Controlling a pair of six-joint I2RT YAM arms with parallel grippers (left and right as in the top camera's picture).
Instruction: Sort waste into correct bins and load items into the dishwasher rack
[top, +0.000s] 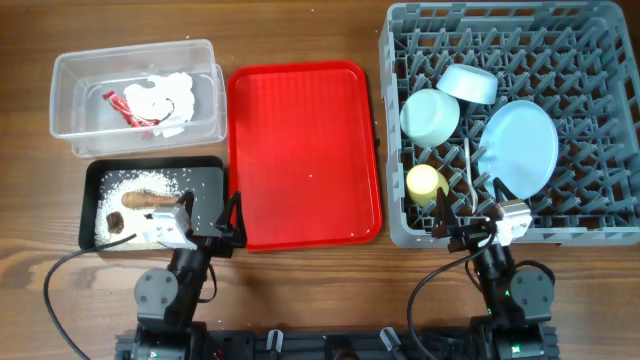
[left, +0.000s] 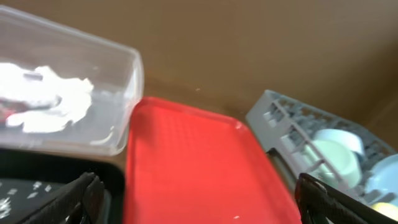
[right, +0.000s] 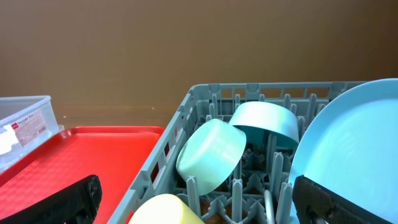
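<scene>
The grey dishwasher rack (top: 590, 40) holds the pale blue plate (top: 520, 148), two mint bowls (top: 432, 115) (top: 470, 82), the yellow cup (top: 425, 183) and the white spoon (top: 468, 165). The clear tub (top: 70, 75) holds white tissue (top: 160, 98) and the red wrapper (top: 122, 108). The black tray (top: 205, 175) holds rice grains (top: 125, 185), the brown stick (top: 150, 201) and a brown chunk (top: 115, 221). My left gripper (top: 232, 225) is open and empty at the red tray's front left corner. My right gripper (top: 462, 222) is open and empty at the rack's front edge.
The flat red serving tray (top: 305, 150) lies between the bins and the rack, with a few white specks on it. Bare wooden table (top: 320, 290) shows in front. Both arm bases stand at the near edge.
</scene>
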